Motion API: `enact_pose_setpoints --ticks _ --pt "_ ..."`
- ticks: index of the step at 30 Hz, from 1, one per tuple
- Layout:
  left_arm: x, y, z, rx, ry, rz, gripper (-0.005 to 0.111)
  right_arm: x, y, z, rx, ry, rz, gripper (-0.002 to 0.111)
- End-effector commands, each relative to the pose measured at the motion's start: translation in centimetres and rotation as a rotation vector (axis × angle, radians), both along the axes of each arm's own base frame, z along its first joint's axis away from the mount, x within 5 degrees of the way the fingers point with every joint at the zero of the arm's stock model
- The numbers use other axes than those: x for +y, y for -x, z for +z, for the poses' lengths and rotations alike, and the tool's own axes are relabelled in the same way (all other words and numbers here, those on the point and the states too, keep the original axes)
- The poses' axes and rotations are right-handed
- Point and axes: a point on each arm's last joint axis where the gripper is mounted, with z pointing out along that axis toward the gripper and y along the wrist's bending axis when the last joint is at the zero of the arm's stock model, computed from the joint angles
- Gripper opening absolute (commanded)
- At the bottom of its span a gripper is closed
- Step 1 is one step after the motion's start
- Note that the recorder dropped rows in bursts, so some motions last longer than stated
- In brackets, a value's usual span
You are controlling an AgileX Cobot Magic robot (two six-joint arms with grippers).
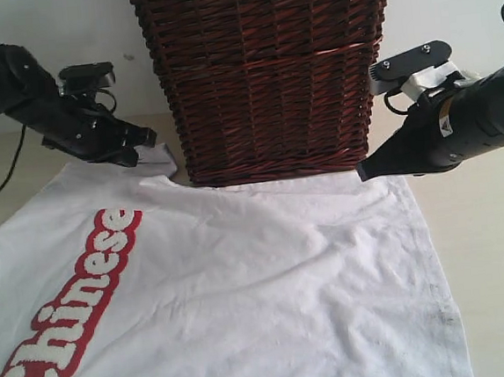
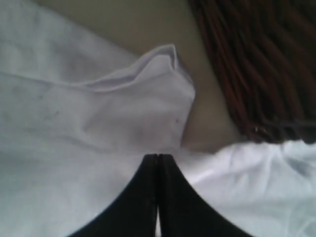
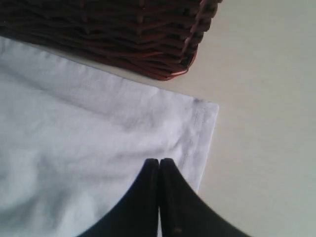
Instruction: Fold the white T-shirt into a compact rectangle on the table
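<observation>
The white T-shirt (image 1: 268, 275) lies spread flat on the table (image 1: 495, 238), its red-outlined "Chinese" lettering (image 1: 69, 319) at the lower left. My left gripper (image 1: 146, 138) hovers shut just over the shirt's sleeve (image 1: 160, 161). In the left wrist view its jaws (image 2: 157, 157) are pressed together above the white cloth, with the sleeve (image 2: 148, 94) lying ahead of them. My right gripper (image 1: 363, 174) is shut beside the shirt's far right corner. The right wrist view shows this gripper (image 3: 159, 161) above the hem corner (image 3: 200, 116). No cloth shows between either pair of jaws.
A tall dark brown wicker basket (image 1: 264, 73) stands at the back centre, its base touching the shirt's far edge; it also shows in both wrist views (image 2: 256, 59) (image 3: 123, 34). Bare beige table (image 3: 266, 123) lies to the right of the shirt and at the far left (image 1: 4, 175).
</observation>
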Motion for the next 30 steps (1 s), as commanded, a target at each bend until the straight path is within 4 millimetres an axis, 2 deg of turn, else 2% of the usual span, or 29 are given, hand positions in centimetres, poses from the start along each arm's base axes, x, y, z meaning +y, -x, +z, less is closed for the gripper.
enact_pose_setpoints --ticks 1,8,19,25,30 --pt "-0.7 -2.7 -1.4 0.064 0.034 -0.016 0.0 0.3 -0.2 0.5 -0.058 -0.008 0.043 0.0" --pt "-0.1 -4.3 -4.1 0.124 -0.048 -0.011 0.0 0.3 -0.3 0.6 -0.068 -0.005 0.054 0.0" --pt "0.8 -6.5 -5.6 0.016 -0.055 0.073 0.0 0.4 -0.3 0.6 -0.073 -0.008 0.056 0.0" --pt "0.4 -7.6 -4.5 -0.051 -0.047 0.092 0.0 0.3 -0.3 0.6 -0.067 -0.005 0.053 0.0" --pt "0.4 -8.9 -2.3 -0.146 -0.036 0.132 0.0 0.3 -0.3 0.6 -0.067 -0.005 0.053 0.0"
